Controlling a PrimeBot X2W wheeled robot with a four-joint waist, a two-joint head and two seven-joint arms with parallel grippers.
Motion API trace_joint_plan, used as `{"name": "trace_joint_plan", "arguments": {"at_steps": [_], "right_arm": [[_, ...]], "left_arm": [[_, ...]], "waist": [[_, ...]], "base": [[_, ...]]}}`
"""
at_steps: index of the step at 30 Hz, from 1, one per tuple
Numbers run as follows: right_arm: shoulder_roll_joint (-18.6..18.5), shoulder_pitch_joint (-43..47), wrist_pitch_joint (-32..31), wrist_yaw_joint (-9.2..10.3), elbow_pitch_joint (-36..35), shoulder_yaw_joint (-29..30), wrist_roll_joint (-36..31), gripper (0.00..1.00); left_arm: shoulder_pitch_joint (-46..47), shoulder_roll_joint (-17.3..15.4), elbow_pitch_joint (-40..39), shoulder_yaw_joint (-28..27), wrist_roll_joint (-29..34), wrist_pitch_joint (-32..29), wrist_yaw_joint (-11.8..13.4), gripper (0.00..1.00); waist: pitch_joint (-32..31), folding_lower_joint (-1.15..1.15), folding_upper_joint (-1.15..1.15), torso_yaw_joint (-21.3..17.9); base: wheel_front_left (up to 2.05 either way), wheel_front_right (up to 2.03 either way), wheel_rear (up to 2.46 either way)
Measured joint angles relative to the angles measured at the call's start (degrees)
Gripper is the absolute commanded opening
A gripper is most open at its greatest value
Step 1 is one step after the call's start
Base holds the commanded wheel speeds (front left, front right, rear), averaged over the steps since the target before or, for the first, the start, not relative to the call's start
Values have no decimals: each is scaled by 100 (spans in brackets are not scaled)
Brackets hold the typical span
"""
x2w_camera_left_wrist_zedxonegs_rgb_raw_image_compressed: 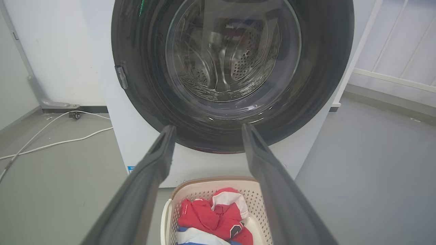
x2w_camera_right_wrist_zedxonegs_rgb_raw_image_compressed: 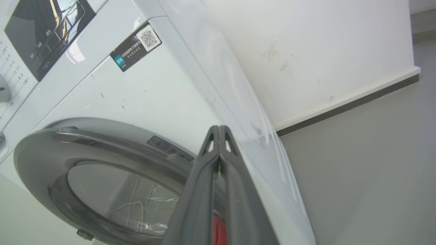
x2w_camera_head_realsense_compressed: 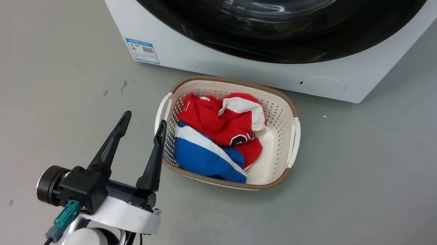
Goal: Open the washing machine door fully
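- the door (x2w_camera_left_wrist_zedxonegs_rgb_raw_image_compressed: 231, 68) covers most of the front of the washer (x2w_camera_head_realsense_compressed: 185, 53). it looks shut or nearly so, but we cannot tell if it is latched.
- the right gripper (x2w_camera_right_wrist_zedxonegs_rgb_raw_image_compressed: 218, 131) is pressed closed on nothing, tips at the washer's front just beside the door rim. whether it touches is unclear.
- with no hold on that glossy rim, we judge it could skid off or push on the glass.
- the left gripper (x2w_camera_head_realsense_compressed: 143, 124) is spread wide and empty, out in front of the washer.
- the basket (x2w_camera_head_realsense_compressed: 295, 137) of clothes (x2w_camera_head_realsense_compressed: 218, 126) sits just in front of the washer, below the door. a low reach could knock it.
- the cable (x2w_camera_left_wrist_zedxonegs_rgb_raw_image_compressed: 58, 143) on the floor left of the washer could snag our wheels.
- hard to read: the washer's top is cut off in the head view, and the catch (x2w_camera_left_wrist_zedxonegs_rgb_raw_image_compressed: 121, 76) is small and blurred. the red streak low on the washer's door may be a reflection.
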State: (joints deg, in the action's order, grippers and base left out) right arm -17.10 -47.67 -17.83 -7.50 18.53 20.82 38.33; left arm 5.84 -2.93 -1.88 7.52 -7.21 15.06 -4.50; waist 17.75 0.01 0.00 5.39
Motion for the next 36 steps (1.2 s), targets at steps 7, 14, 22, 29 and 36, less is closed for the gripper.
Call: {"name": "trace_joint_plan", "arguments": {"at_steps": [7,14,22,29,36], "right_arm": [[-164,-1118,-1189,1,399,-7,309,0],[-71,-1988,-2471,1,826,108,453,0],[53,-2405,-3166,1,942,243,154,0],[216,-2676,-3474,1,864,353,-186,0],[321,-2908,-3678,0,902,530,-522,0]], "left_arm": [[164,0,16,113,-56,0,14,100],[289,0,15,208,-104,1,54,100],[429,0,22,360,-159,1,69,100],[489,1,-111,471,-178,1,119,100],[538,0,-186,515,-202,1,142,100]], "waist": [[337,0,0,237],[641,0,0,505],[823,0,0,722],[956,0,0,828],[1069,0,0,895]], "base": [[0,0,0],[0,0,0],[0,0,0],[0,0,0],[0,0,0]]}}
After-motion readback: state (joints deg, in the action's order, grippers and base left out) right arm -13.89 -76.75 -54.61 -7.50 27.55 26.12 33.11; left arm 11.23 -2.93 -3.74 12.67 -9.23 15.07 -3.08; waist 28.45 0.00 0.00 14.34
